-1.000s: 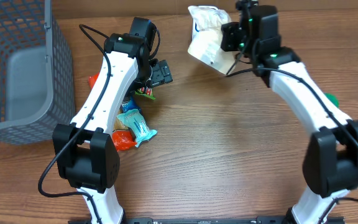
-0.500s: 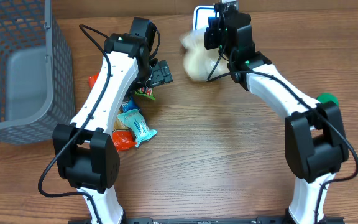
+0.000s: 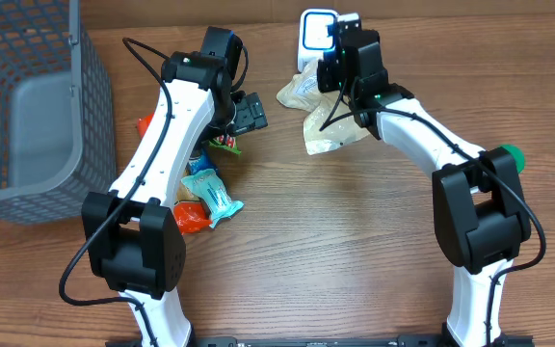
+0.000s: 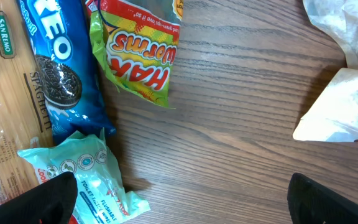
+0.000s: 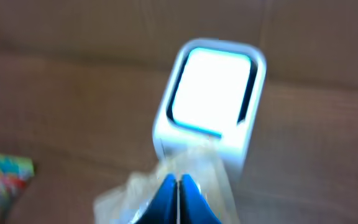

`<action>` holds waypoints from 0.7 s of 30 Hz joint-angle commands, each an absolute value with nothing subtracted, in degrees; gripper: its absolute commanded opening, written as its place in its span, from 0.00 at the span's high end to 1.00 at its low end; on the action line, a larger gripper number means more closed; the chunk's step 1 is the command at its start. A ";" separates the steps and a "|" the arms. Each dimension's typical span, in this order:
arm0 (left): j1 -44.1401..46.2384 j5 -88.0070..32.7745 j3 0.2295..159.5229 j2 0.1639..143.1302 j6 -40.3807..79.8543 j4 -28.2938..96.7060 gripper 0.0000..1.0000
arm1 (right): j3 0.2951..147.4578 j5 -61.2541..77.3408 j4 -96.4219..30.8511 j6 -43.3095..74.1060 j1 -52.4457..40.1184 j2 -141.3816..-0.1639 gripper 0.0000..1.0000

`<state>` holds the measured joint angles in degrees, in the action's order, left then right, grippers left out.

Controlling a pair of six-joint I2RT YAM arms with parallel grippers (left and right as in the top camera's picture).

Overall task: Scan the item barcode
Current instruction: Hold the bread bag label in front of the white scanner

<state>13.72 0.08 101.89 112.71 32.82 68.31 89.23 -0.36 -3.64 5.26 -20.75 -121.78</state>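
Closest to me, at about 10 o'clock on the table [image 3: 355, 241], my left gripper [image 3: 247, 112] hangs wide open with nothing in it, right above the gummy worms bag [image 4: 142, 50] and Oreo pack [image 4: 67, 74]. Further out toward 12, my right gripper [image 5: 179, 193] is nearly shut with nothing in it, above the clear plastic bag [image 3: 321, 116], and the bag lies on the table just in front of the scanner [image 3: 314, 31]. The scanner's at the far edge with its window lit white.

wood table [image 3: 355, 251], wire basket [image 3: 91, 106], snack pkts [image 3: 205, 193], scanner [image 3: 314, 34]
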 commanded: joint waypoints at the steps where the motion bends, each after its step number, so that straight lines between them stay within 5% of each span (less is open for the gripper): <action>1: 13.52 0.60 102.39 111.26 32.77 68.34 0.00 | 92.47 3.03 -8.29 0.71 -20.51 -121.19 0.81; 7: 13.52 0.60 102.39 111.26 32.77 68.34 0.00 | 92.49 3.09 -16.10 -8.16 -20.45 -121.54 0.34; 10: 13.52 0.60 102.39 111.26 32.77 68.31 0.00 | 92.42 3.09 -17.54 -9.54 -20.45 -122.08 0.24; 21: 13.52 0.60 102.39 111.26 32.77 68.31 0.00 | 92.27 4.01 -19.75 -11.00 -20.47 -127.15 0.27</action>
<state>13.72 0.08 101.91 112.71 32.82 68.31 90.87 3.05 -19.42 -10.22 -20.64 -125.27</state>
